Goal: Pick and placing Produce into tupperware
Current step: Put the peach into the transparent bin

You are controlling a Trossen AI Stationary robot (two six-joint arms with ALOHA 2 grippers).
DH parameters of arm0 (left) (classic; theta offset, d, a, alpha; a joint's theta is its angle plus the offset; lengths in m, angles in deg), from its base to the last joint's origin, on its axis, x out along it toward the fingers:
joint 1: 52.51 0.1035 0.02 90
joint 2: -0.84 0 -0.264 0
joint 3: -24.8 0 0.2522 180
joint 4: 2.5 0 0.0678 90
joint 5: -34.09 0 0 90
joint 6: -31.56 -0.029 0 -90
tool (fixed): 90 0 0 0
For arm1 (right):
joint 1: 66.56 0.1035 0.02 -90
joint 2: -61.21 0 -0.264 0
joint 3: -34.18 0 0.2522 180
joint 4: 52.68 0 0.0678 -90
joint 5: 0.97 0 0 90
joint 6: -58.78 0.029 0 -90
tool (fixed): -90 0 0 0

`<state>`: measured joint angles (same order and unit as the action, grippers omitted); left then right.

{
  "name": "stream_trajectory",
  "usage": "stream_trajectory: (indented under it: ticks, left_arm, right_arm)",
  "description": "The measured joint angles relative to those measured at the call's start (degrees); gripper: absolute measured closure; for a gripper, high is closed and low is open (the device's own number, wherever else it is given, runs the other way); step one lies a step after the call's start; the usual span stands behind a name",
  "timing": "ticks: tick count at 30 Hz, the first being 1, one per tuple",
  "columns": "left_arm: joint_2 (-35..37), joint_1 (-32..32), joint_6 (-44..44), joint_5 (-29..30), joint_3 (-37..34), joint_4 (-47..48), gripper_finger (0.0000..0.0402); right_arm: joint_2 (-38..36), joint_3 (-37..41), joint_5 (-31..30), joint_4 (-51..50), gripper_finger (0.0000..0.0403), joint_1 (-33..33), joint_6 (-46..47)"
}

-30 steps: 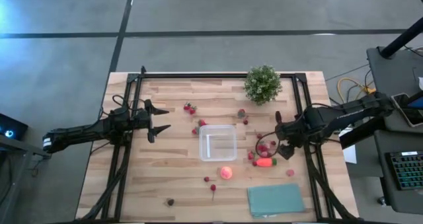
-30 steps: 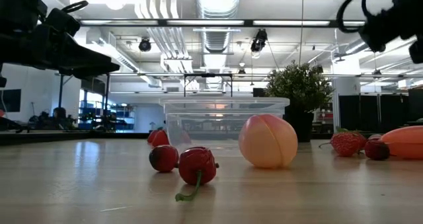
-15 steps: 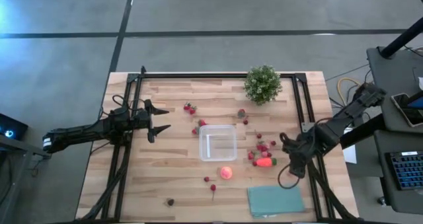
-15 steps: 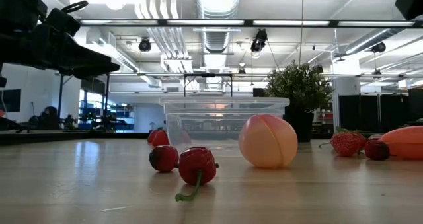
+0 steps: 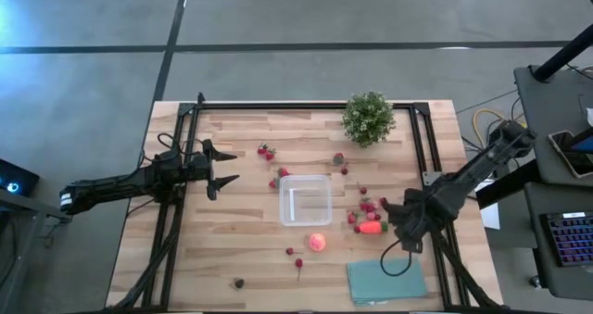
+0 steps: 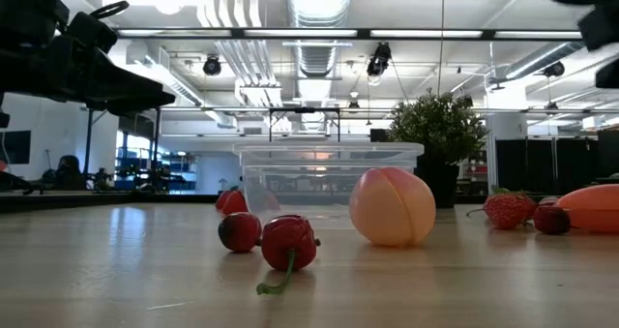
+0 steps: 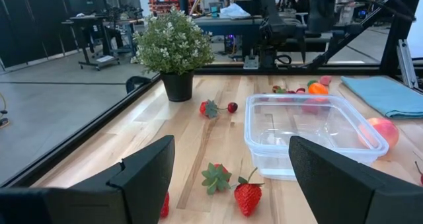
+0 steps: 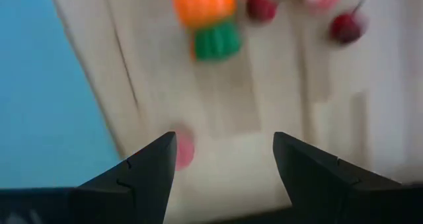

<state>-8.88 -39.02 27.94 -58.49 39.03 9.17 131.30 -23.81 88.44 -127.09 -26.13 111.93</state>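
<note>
Right pincer hangs over the right half of the light wooden slatted table, fingers spread and nothing between them. Its wrist view looks down on the orange-red toy vegetable with the green end, which lies a short way ahead of the fingertips. From above, that piece sits just beside the pincer, on the side toward the table's middle, its long axis running roughly across the table with the green end nearest the pincer. A small pink piece lies by one fingertip, close to the edge of the flat teal-green cloth.

The small clear square plastic container stands mid-table and appears empty. The pink-orange peach-like ball rests just off its near side, and tiny red strawberries are scattered between the container and the right arm.

The right arm is plainly the nearer to the orange-red piece. It reaches in from the right edge with the wrist tipped downward. In my judgement the next move needs a short advance toward the piece and a descent, with the jaws set across its width.

Left pincer waits partly open, raised over the left side, well apart from the container.
</note>
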Motion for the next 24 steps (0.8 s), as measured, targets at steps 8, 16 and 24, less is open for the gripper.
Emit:
stream_trajectory:
  ticks: [8,16,24]
  left_arm:
    - [0.0,0.0,0.0,0.0,0.0,0.0,0.0119]
    - [0.0,0.0,0.0,0.0,0.0,0.0,0.0119]
    - [0.0,0.0,0.0,0.0,0.0,0.0,0.0119]
  right_arm:
    - [9.4,-1.3,6.9,0.6,0.0158,0.9,4.9]
    - [13.4,-6.1,1.8,2.7,0.0158,3.1,4.0]
    - [12.8,-3.4,7.8,2.7,0.0158,3.1,32.9]
